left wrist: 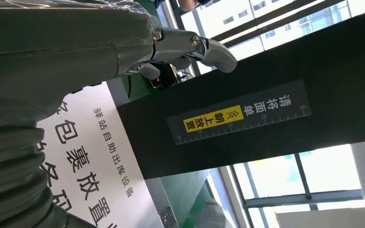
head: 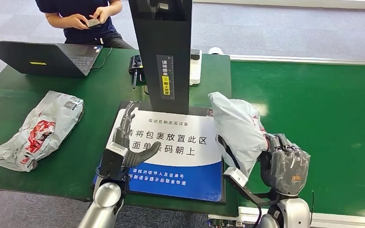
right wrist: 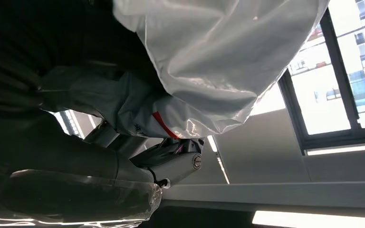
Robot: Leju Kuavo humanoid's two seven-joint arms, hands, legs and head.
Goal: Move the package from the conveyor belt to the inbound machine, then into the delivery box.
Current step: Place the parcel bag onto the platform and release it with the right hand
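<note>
The package is held clamped in the right hand, raised upright at the conveyor belt edge, just beside the inbound machine's placement pad, over which the left hand is spread empty.

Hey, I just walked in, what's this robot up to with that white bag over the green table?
The robot's right hand grips a white plastic package, held up at the edge of the green conveyor belt beside the inbound machine's white and blue placement mat. Its left hand hovers over that mat, fingers spread, holding nothing. The package is not yet on the mat. Another package lies on the table to the left, and a person sits behind a laptop.
</note>
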